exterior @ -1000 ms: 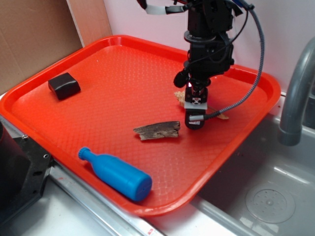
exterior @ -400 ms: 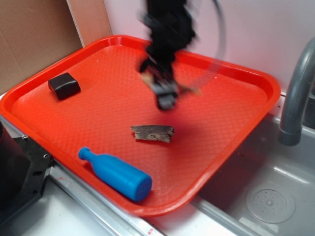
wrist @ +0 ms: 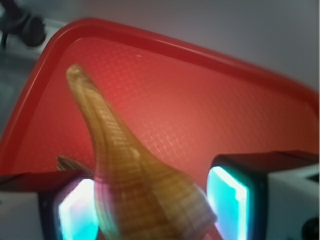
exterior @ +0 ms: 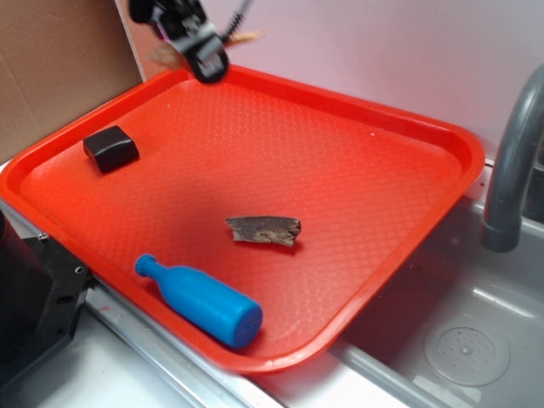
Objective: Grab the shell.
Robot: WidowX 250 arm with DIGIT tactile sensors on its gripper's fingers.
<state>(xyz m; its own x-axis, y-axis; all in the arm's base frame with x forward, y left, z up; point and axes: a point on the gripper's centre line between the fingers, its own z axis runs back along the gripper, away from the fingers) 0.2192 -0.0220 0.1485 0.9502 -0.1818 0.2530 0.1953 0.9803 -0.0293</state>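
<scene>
The black robot gripper [exterior: 201, 53] hangs above the far left rim of the red plastic tray [exterior: 408, 127], at about 11 o'clock from the tray's middle, blurred in the exterior view. Its fingers pinch the tan-and-cream striped spiral conch shell [wrist: 135, 180], which is off the tray surface and in the air. In the exterior view only the shell's ends show on either side of the gripper, a pale tip at 3 o'clock and a tan lump at 9 o'clock. In the wrist view the ribbed body of the shell fills the space between the two lit, cyan-glowing finger pads [wrist: 227, 197], and its long pointed tail runs up toward 11 o'clock over the red tray floor.

On the tray, a flat grey-brown piece of bark [exterior: 263, 229] lies near the middle. A blue plastic bottle [exterior: 202, 302] lies on its side toward 7 o'clock, near the front rim. A small black block [exterior: 110, 147] sits toward 9 o'clock. A grey metal tap [exterior: 514, 170] stands at 3 o'clock beyond the tray, over a steel sink [exterior: 467, 340].
</scene>
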